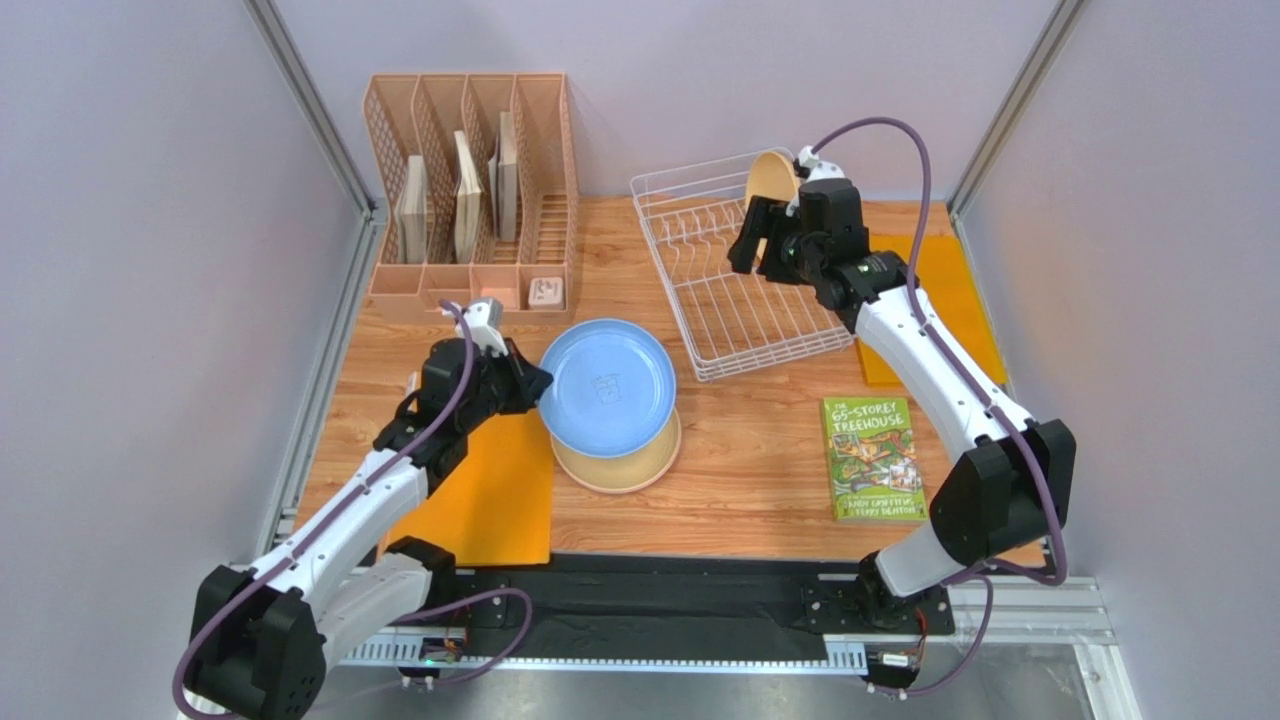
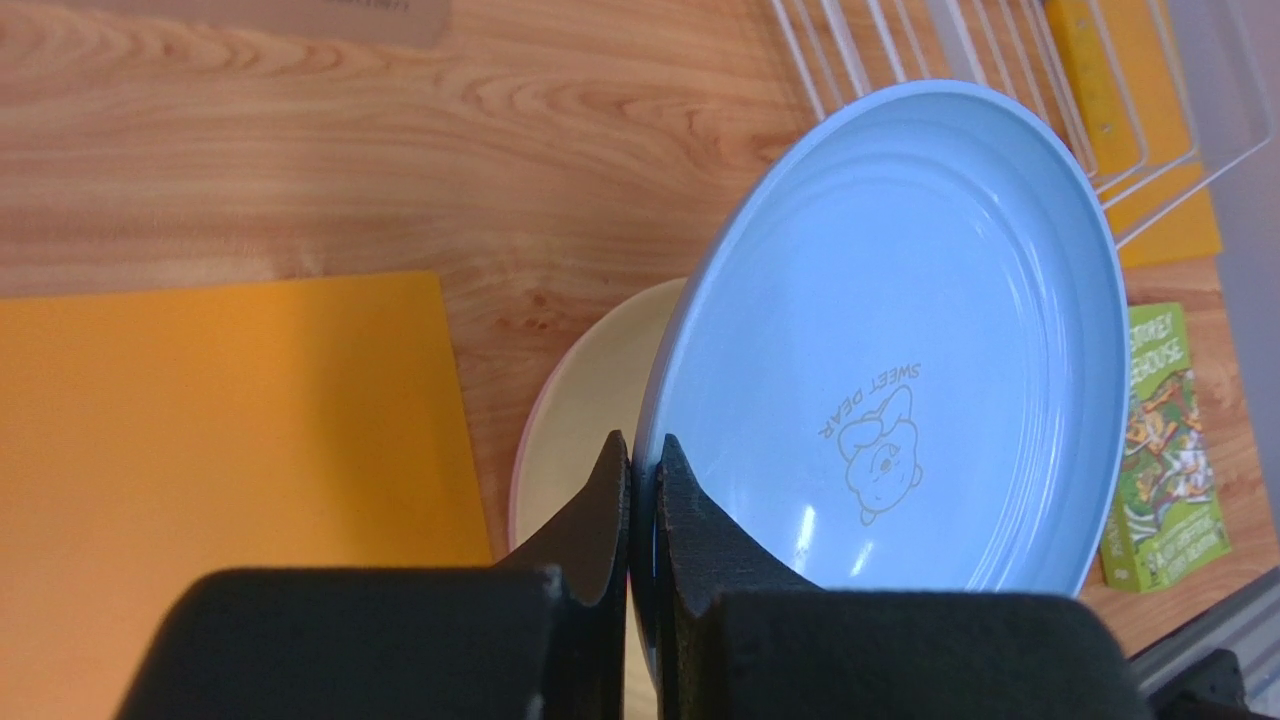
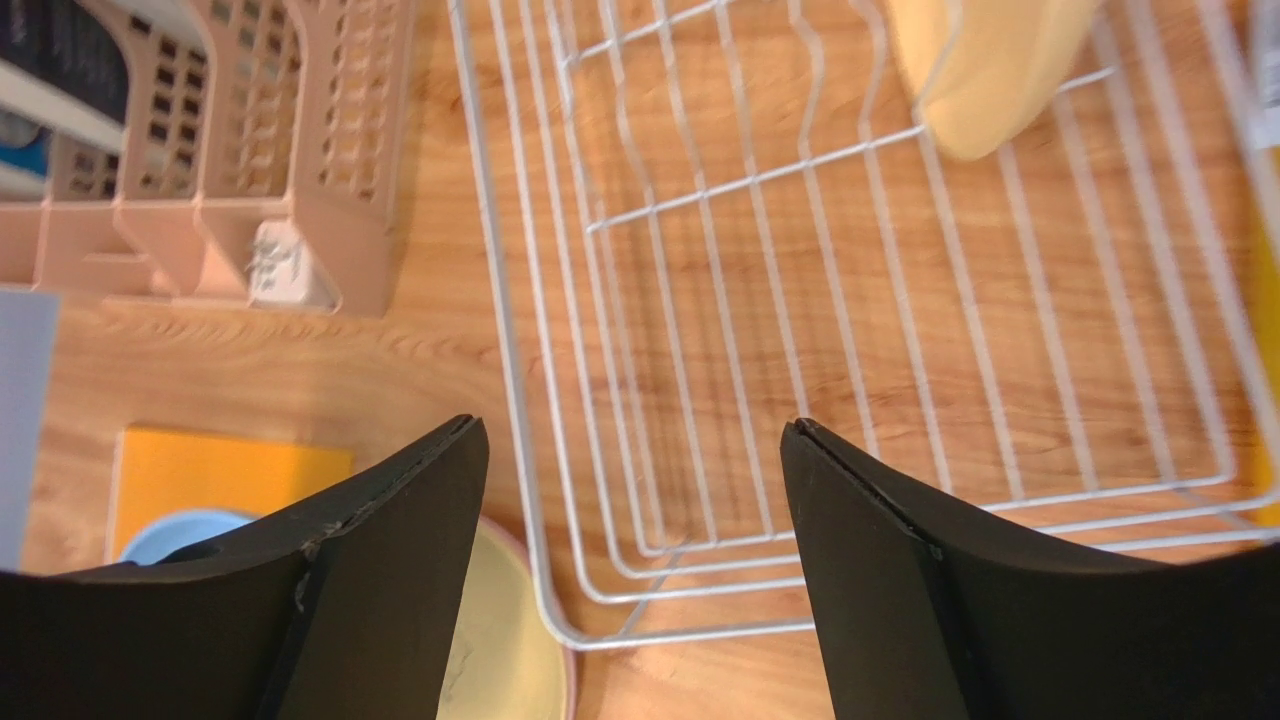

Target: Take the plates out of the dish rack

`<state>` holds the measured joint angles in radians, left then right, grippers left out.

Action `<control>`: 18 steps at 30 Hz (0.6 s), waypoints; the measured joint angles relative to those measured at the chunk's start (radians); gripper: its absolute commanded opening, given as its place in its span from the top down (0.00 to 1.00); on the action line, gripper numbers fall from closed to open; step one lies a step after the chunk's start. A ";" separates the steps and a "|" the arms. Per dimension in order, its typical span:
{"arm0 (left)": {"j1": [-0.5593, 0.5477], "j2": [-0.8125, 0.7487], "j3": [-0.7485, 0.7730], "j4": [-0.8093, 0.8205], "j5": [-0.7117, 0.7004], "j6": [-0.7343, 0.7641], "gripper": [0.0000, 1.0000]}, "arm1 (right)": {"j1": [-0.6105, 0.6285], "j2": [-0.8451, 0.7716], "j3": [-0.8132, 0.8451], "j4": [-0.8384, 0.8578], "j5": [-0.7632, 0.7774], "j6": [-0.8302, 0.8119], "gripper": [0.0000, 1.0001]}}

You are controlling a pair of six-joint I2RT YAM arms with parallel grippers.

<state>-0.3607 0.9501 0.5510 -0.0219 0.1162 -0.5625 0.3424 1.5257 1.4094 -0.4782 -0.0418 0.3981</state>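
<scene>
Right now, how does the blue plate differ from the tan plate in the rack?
The blue plate lies over the pale yellow plate; the tan plate stands on edge in the dish rack. The left gripper clamps the blue plate's rim; the tan plate is ungripped. Both are round, shallow.

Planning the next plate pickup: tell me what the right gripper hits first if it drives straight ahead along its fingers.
Likely the wire floor of the dish rack; the open right gripper points down into it. The cream-tan plate sits off to the side, out of that line. Depth is uncertain.
</scene>
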 measured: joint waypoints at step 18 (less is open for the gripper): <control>0.000 0.111 -0.127 0.040 -0.031 0.000 0.98 | -0.038 0.220 0.243 -0.060 0.293 -0.147 0.25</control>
<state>-0.3607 1.0607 0.4240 0.0181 0.0853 -0.5629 0.3042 1.7462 1.6520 -0.5385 0.2512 0.2512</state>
